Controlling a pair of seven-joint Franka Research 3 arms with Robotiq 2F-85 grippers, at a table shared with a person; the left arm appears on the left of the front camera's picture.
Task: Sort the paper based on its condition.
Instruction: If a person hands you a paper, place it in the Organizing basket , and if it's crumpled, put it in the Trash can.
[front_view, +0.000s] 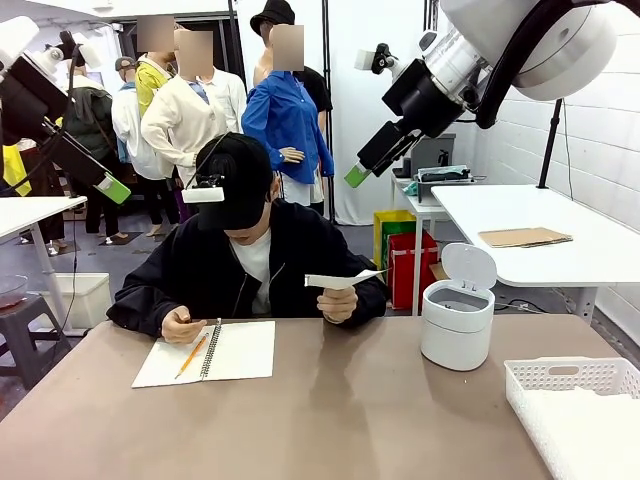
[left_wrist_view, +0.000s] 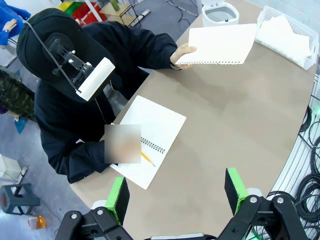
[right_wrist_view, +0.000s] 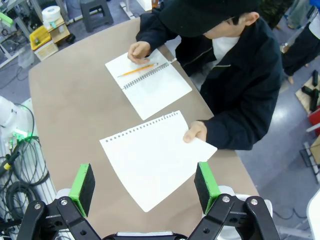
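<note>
- White and thin, a loose sheet of paper (front_view: 345, 279) with a row of punched holes along one edge was held up off the table. It was beside the open white spiral-bound notebook (front_view: 215, 352), on the side toward the bin, and touched neither.
- One hand (front_view: 338, 303) of the person in the black jacket gripped that sheet at its edge. The other hand (front_view: 180, 325) rested on the notebook's far corner, on the side away from the sheet.
- A yellow pencil (front_view: 192, 355) lay slanted on the notebook, just beside its spiral binding.
- A round white plastic bin (front_view: 458, 320) with its lid tipped up stood on the brown table (front_view: 350, 430). It was on the same side of the notebook as the held sheet, but farther off.
- A white slotted plastic basket (front_view: 575, 378) sat beyond the bin from the notebook, at the robot's edge of the table. More white sheets (front_view: 590, 425) lay inside it.
- The left gripper (left_wrist_view: 176, 192) hung high in the air, up and off to the notebook's side away from the bin. Its green pads were spread wide with nothing between them.
- The right gripper (right_wrist_view: 145, 182) hovered high over the held sheet, well apart from the notebook, with its jaws wide and empty.
</note>
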